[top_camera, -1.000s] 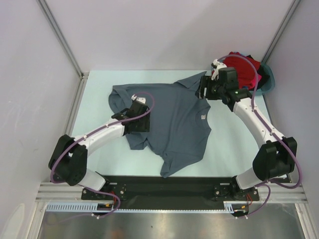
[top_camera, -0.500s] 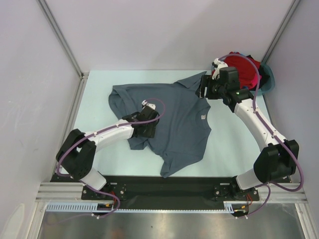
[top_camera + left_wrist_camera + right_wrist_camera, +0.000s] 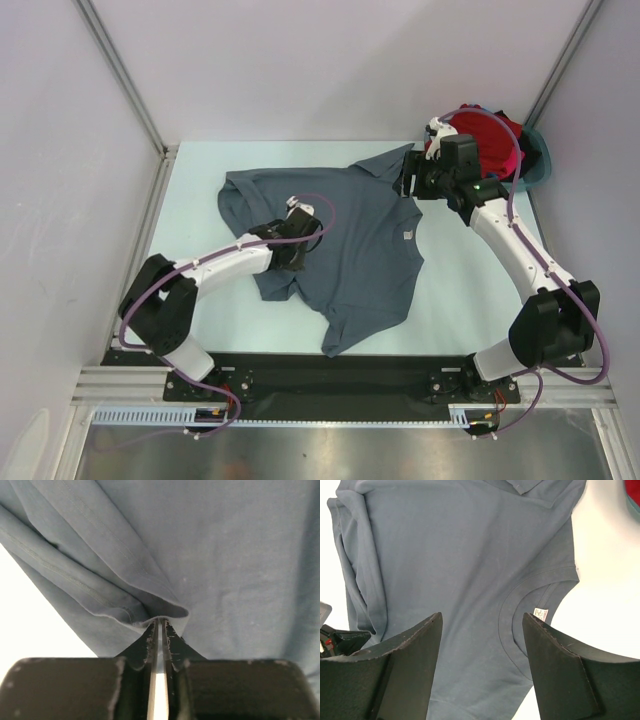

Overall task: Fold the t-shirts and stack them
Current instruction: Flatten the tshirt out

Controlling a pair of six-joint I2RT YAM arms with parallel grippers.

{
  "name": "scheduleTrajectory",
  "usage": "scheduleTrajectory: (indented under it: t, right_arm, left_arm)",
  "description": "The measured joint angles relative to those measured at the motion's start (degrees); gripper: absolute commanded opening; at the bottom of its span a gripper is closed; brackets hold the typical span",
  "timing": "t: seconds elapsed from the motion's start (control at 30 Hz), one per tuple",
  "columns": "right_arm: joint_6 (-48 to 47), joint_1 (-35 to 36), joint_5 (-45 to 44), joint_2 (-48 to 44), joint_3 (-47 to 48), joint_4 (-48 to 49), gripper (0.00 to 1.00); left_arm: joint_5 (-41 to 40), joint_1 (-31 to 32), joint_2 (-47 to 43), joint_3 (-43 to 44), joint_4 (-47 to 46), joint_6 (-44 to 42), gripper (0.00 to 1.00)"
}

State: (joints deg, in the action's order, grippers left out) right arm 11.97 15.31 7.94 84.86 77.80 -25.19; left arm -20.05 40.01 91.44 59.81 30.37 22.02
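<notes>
- On the pale table [image 3: 190, 200] the grey t-shirt [image 3: 350, 250] lies spread but rumpled across the middle. Its collar is turned toward the right arm and one sleeve reaches toward the teal basin [image 3: 541, 160]. The step in hand is judged to be smoothing the shirt, with no fold made yet.
- The other shirts, a red one [image 3: 485, 128] uppermost, are heaped in the basin at the far right corner and are best left alone for now.
- The left gripper [image 3: 159, 626] is closed to a thin slit on a doubled-over edge at the shirt's left side. Only the lip of that fold seems to be caught at the very tips. A slow, low pull outward is advised, so that the tucked layer is drawn flat and not lost.
- The right gripper [image 3: 481, 622] hangs above the shirt near the collar, fingers wide apart with nothing between them. It could be lowered onto the shoulder so that the whole shirt is not dragged.
- The white neck label [image 3: 540, 614] may be used as a centre mark.
- How many layers are pinched cannot be told.
- The cloth beneath the left arm is hidden in the top view.
- The number of shirts in the basin cannot be made out, as the right arm covers part of the heap.
</notes>
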Motion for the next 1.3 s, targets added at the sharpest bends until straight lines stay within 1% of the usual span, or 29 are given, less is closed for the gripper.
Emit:
scheduleTrajectory:
  t: [0.03,0.07,0.1,0.2,0.3,0.53,0.83,0.97,1.0,1.1,1.17,1.2,1.23,1.27,1.3]
  right_arm:
    - [0.0,0.0,-0.02,0.0,0.0,-0.02,0.7]
    - [0.0,0.0,-0.02,0.0,0.0,-0.04,0.71]
    - [-0.02,0.0,-0.04,0.0,0.0,-0.07,0.7]
    - [-0.02,0.0,-0.04,0.0,0.0,-0.17,0.7]
    - [-0.02,0.0,-0.02,0.0,0.0,-0.24,0.7]
    - [-0.04,0.0,0.02,0.17,0.0,-0.26,0.7]
    - [-0.04,0.0,0.39,1.57,0.11,-0.28,0.7]
    - [-0.07,0.0,0.55,1.86,0.13,-0.28,0.69]
    - [-0.07,0.0,0.52,1.92,0.2,-0.33,0.69]
    - [-0.07,0.0,0.55,2.03,0.33,-0.31,0.69]
    - [-0.07,0.0,0.55,2.14,0.35,-0.33,0.69]
    - [-0.07,0.0,0.59,2.27,0.39,-0.33,0.69]
    - [-0.09,0.0,0.7,2.51,0.46,-0.33,0.68]
    - [-0.09,0.0,0.83,2.71,0.55,-0.35,0.68]
    - [-0.09,0.0,1.01,2.86,0.57,-0.33,0.68]
  left_arm:
    - [-0.33,0.0,0.37,0.28,0.26,-0.15,0.11]
    - [-0.52,0.0,0.68,0.46,0.35,-0.22,0.16]
    - [-0.79,0.0,0.92,0.59,0.48,-0.37,0.39]
    - [-1.07,0.0,1.03,0.63,0.79,-1.42,0.59]
    - [-1.25,0.0,1.03,0.63,0.85,-1.92,0.63]
    - [-1.18,0.02,1.03,0.63,0.74,-5.55,0.64]
    - [-0.66,0.0,2.25,0.96,-0.17,-10.62,0.64]
    - [0.04,0.0,3.5,1.16,-0.37,-12.59,0.56]
    - [0.46,0.0,3.72,1.18,-0.42,-12.98,0.49]
    - [0.98,0.02,3.78,1.2,-0.31,-13.38,0.32]
    - [0.92,0.02,3.69,1.4,-0.11,-13.44,0.28]
    - [0.72,0.02,3.52,1.51,0.24,-13.38,0.17]
    - [0.31,0.02,3.3,1.75,0.81,-12.87,0.12]
    - [-0.37,0.02,3.02,2.19,1.73,-12.5,0.05]
    - [-1.03,0.02,2.82,2.69,2.86,-12.26,0.0]
